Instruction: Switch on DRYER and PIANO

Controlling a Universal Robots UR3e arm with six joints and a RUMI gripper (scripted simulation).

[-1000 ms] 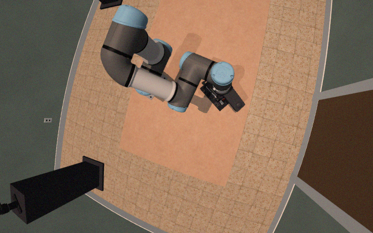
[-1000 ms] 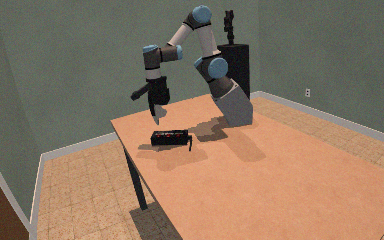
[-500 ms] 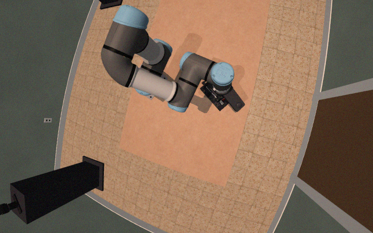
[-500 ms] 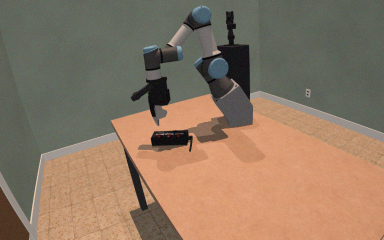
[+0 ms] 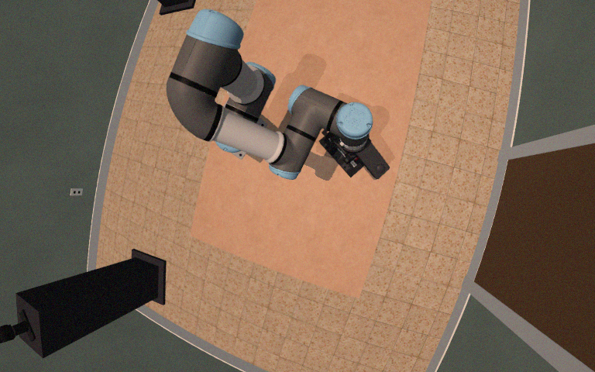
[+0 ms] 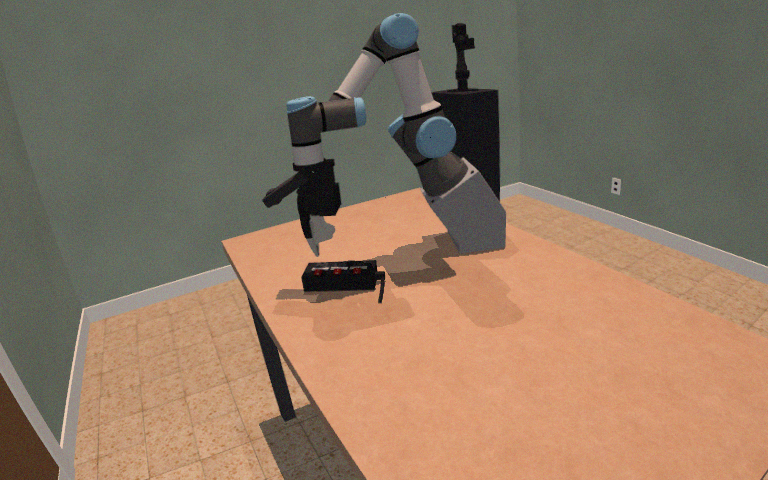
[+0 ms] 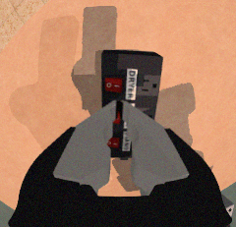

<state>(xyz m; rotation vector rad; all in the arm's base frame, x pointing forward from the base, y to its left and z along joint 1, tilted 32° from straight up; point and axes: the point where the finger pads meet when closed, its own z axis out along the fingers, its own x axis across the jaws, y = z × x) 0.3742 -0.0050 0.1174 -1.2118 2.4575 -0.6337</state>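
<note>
Closed gripper (image 6: 315,248) above power strip (image 6: 339,275), apart.
</note>
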